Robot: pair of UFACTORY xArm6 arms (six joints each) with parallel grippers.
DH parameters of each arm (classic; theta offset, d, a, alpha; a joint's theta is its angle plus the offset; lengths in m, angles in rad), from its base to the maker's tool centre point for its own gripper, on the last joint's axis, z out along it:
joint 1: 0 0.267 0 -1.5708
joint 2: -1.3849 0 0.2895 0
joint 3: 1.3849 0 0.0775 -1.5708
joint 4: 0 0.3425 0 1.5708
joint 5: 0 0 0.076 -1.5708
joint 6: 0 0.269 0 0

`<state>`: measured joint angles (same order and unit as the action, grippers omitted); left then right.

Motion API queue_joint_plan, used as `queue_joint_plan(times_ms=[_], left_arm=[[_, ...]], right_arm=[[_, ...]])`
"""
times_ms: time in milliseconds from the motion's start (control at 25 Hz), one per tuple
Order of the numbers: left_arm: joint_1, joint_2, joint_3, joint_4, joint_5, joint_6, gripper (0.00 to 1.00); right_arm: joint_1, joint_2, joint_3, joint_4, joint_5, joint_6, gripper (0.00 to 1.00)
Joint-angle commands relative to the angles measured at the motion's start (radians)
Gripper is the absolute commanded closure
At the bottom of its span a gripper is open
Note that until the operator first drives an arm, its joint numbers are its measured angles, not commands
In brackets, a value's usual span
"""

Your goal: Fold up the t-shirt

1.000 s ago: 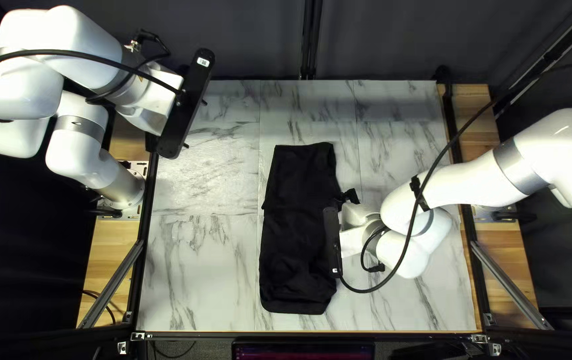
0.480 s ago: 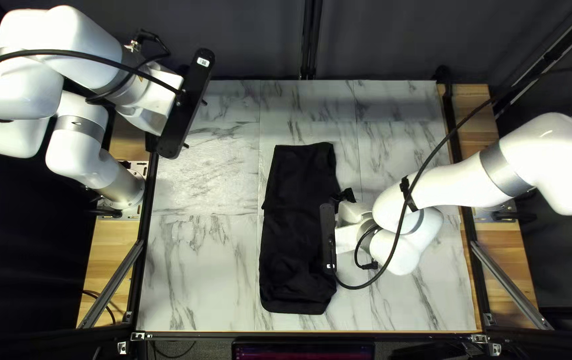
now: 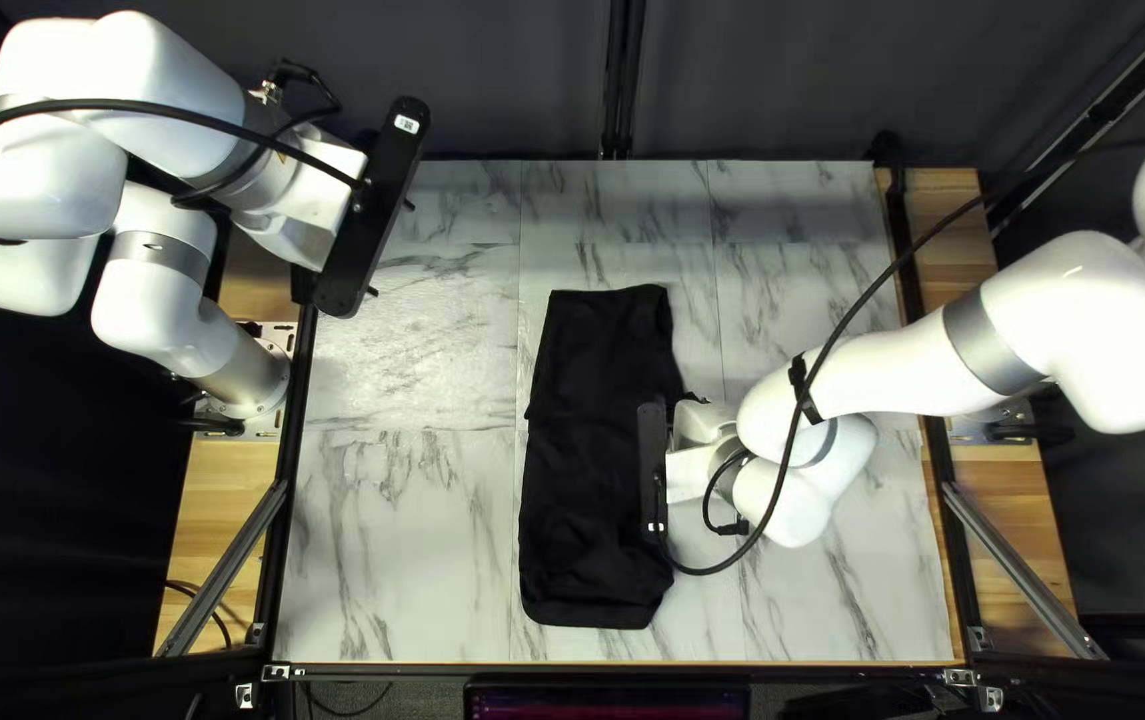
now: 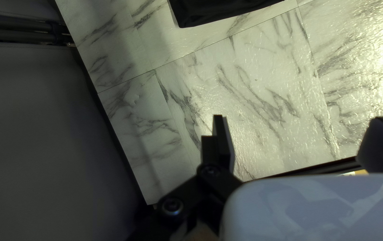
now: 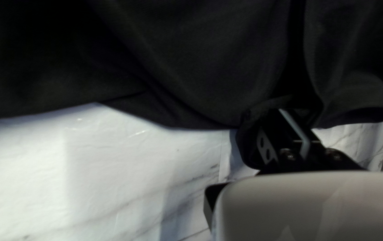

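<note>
Marbled tabletop (image 3: 399, 534), dark curtain (image 3: 479, 87) beyond, left fingers (image 4: 224, 143) apart, right fingers (image 5: 277, 128) clamped on t-shirt (image 3: 586, 467)

T-shirt (image 3: 586, 480), one, plain black cloth. Condition: folded into a long, narrow strip, lightly wrinkled, its outline uneven along both long sides. Pose: lying mostly flat, lengthwise between the near and far edges of the surface (image 3: 399, 534), about midway between its left and right edges. Part of the long side facing the surface's right edge is gathered and pinched in the right pincer (image 3: 653, 467).
</note>
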<state>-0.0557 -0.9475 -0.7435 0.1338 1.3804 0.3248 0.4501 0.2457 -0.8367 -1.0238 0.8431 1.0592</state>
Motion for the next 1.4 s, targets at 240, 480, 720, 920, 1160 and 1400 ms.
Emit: queue_joint_plan(times_ms=[240, 480, 720, 920, 1160, 1400], left_arm=[[0.000, 0.000, 0.000, 0.000, 0.000, 0.000, 0.00], [0.000, 0.000, 0.000, 0.000, 0.000, 0.000, 0.00], [0.000, 0.000, 0.000, 0.000, 0.000, 0.000, 0.00], [0.000, 0.000, 0.000, 0.000, 0.000, 0.000, 0.00], [0.000, 0.000, 0.000, 0.000, 0.000, 0.000, 0.00], [0.000, 0.000, 0.000, 0.000, 0.000, 0.000, 0.00]], right_arm=[[0.000, -0.030, -0.003, -0.008, 0.021, -0.010, 1.00], [-0.031, -0.063, -0.001, -0.058, 0.012, 0.011, 1.00], [-0.049, -0.095, -0.021, -0.094, 0.021, 0.024, 1.00], [-0.033, -0.095, -0.079, -0.100, 0.064, 0.016, 1.00], [-0.007, -0.049, -0.150, -0.133, 0.107, 0.058, 1.00], [-0.036, 0.065, -0.165, -0.211, 0.027, 0.200, 1.00]])
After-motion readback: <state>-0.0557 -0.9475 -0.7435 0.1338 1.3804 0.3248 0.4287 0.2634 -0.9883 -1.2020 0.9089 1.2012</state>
